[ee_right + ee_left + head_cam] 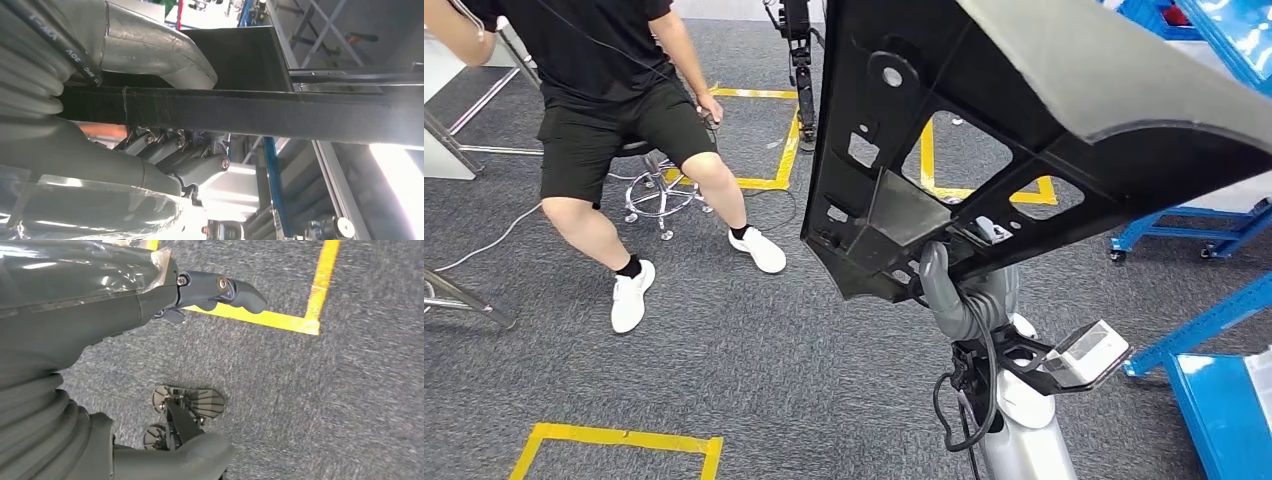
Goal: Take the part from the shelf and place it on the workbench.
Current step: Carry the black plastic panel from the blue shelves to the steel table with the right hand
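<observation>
A large black moulded plastic part (1044, 110) with several cut-outs hangs tilted in the upper right of the head view, above the carpet. My right hand (969, 295) reaches up from below and grips its lower edge. In the right wrist view the part's edge (250, 112) runs across between the grey thumb (160, 45) and the grey fingers (185, 155), which clamp it from both sides. My left hand (100, 305) hangs over the grey carpet with its fingers (235, 290) stretched out and nothing in it.
A person (614, 110) in black sits on a wheeled stool (659, 195) at the upper left, legs stretched onto the carpet. Yellow tape (614, 440) marks boxes on the floor. Blue racks (1214, 225) stand at the right, with a blue frame (1224, 410) near my right arm.
</observation>
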